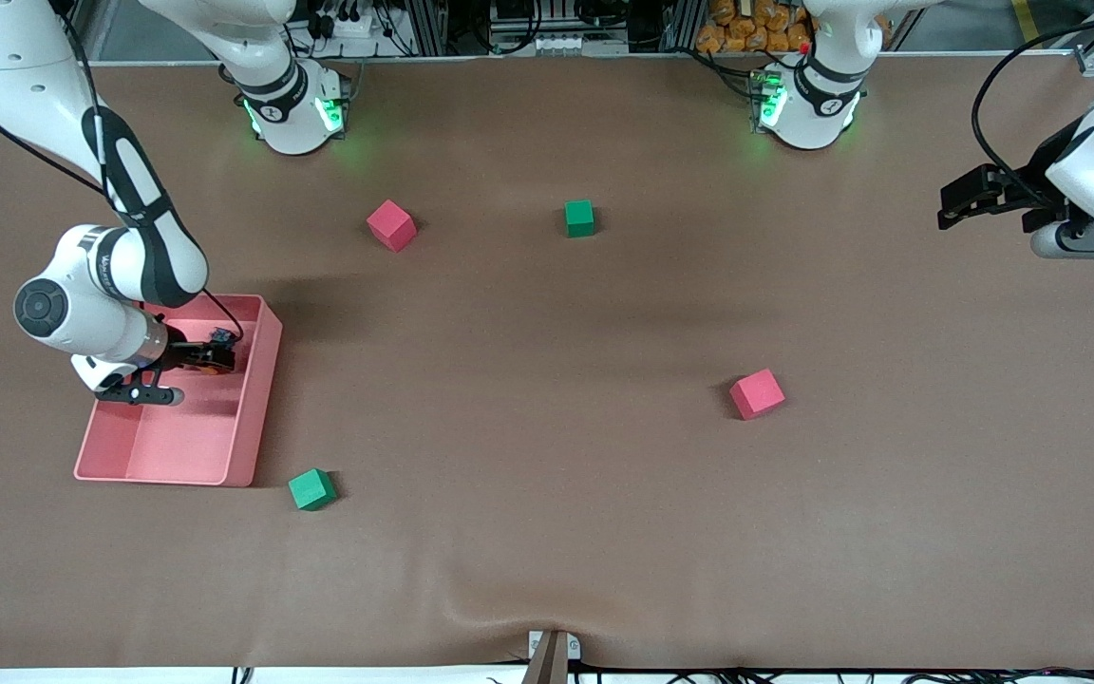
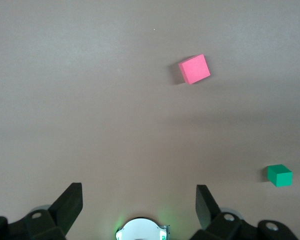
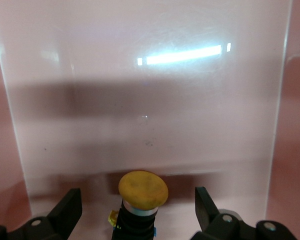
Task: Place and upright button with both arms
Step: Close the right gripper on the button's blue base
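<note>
The button (image 3: 143, 190), an orange cap on a black body, sits in the pink bin (image 3: 150, 100) with its cap toward the right wrist camera. My right gripper (image 3: 139, 202) is open inside the bin, one finger on each side of the button, not touching it. In the front view the right gripper (image 1: 216, 357) is low in the bin (image 1: 262, 399) at the right arm's end of the table, and it mostly hides the button. My left gripper (image 1: 948, 209) is open and empty, held in the air at the left arm's end; it also shows in the left wrist view (image 2: 139, 200).
Two pink cubes (image 1: 391, 225) (image 1: 757, 393) and two green cubes (image 1: 579, 218) (image 1: 311, 489) lie on the brown table. The left wrist view shows a pink cube (image 2: 194, 69), a green cube (image 2: 279, 175) and a green-lit arm base (image 2: 141, 231).
</note>
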Available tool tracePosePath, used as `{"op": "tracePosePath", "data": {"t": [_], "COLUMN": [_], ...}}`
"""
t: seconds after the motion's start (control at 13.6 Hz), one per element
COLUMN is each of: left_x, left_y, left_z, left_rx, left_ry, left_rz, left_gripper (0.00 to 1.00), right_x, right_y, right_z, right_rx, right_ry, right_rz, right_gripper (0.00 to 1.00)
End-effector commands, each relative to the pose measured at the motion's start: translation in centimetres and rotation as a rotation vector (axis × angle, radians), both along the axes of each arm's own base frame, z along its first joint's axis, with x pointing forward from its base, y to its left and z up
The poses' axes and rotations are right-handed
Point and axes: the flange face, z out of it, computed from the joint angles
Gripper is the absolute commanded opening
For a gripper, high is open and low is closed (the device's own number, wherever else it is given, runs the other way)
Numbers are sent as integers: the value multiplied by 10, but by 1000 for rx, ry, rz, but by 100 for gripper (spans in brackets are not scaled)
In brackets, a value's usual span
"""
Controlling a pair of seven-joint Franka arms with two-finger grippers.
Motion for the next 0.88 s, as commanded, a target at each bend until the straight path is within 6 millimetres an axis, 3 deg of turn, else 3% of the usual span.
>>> {"op": "tracePosePath", "data": {"t": [0.0,0.81], "left_x": [0,-4], "left_y": [3,19], "left_z": [5,9], "left_rx": [-5,-4], "left_ry": [5,7], "left_rz": [-6,14], "left_gripper": [100,100], "right_x": [-6,-16], "right_y": [-15,-21], "right_z": [4,0], "right_rx": [-1,12], "right_ry": [9,69], "right_rz": [34,33], "right_gripper": [100,100]}}
